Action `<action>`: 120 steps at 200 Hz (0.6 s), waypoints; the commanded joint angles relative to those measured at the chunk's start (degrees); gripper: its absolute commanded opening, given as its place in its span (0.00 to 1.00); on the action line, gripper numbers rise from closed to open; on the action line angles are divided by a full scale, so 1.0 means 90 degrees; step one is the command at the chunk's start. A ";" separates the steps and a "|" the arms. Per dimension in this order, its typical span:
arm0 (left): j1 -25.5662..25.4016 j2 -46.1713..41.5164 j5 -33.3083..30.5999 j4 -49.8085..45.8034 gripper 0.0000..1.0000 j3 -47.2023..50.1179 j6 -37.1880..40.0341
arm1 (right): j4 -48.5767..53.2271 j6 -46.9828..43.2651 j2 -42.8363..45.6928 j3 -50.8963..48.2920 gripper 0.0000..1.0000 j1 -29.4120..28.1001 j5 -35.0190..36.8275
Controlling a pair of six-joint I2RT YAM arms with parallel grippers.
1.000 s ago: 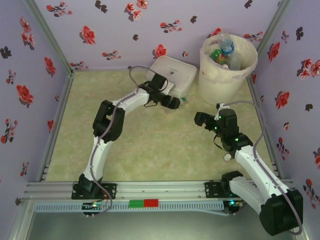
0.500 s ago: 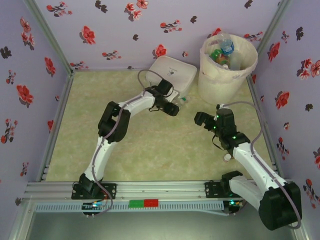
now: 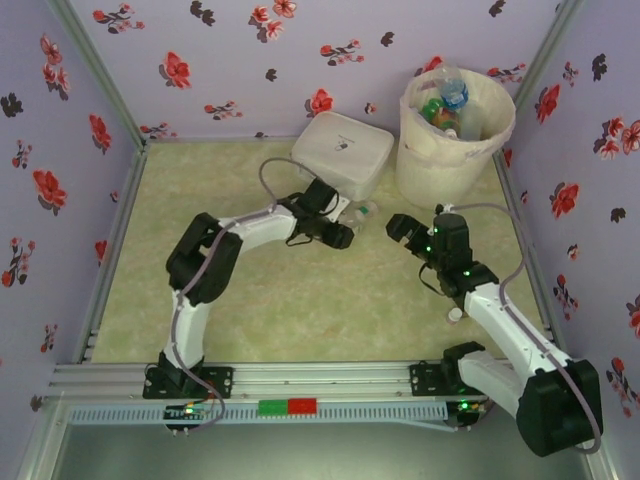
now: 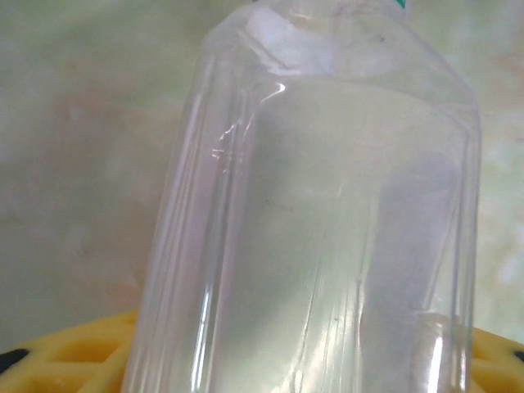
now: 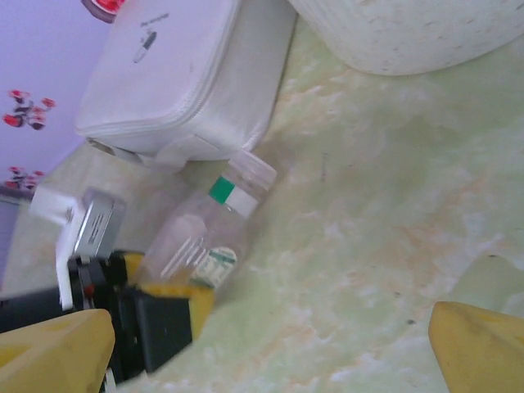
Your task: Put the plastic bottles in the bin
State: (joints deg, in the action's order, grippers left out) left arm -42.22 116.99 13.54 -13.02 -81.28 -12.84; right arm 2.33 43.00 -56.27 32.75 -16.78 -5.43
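K: Clear plastic, one item. The clear bottle (image 5: 209, 237) lies on its side on the desk (image 3: 280, 310), just in front of the white case (image 3: 340, 150), with its green-banded neck pointing to the right. Change over the last second: the left arm (image 3: 250, 228) has drawn back from over the case edge toward the middle of the desk. The left fingers (image 5: 201, 299), spread a second ago, have closed in on the bottle's lower body.

M: Held, or only boxed in?

K: Pinched, by my reading. In the left wrist view the bottle wall crowds the lens, with yellow finger parts showing low on both sides. It is not lifted yet and appears to rest on the desk.

M: Right side?

K: The right fingers (image 5: 479, 344) are spread wide with nothing between them. They hover near and face the same bottle, shifted only slightly toward it.

M: Bin?

K: The bin (image 3: 455, 165) stands in the far right corner, beside the case, with several bottles (image 3: 445, 105) already inside. My judgement is that the reach is done and the grasp is made. What remains for this bottle is to lift it, carry it to the far right and release it over the rim. The risk is that the wall is thin and smooth and the grip is low, so the bottle may tilt or slip on the lift.
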 commanded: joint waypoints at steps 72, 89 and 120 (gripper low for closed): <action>-0.0155 -0.1496 0.1319 0.5251 0.40 0.2635 -0.3264 | -0.2385 0.1203 -0.0569 -0.0114 0.99 -0.0266 -0.1290; -0.0210 -0.1502 0.1404 0.5469 0.40 0.2708 -0.3395 | -0.2469 0.1179 -0.0736 -0.0058 0.98 -0.0422 -0.1272; -0.0369 -0.1654 0.1434 0.5706 0.40 0.2848 -0.3400 | -0.2574 0.1145 -0.1167 0.0030 0.92 -0.0506 -0.1311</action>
State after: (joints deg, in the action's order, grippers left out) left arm -44.16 105.19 24.67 31.86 -56.51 -41.56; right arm -17.93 53.01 -64.51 32.51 -20.73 -16.16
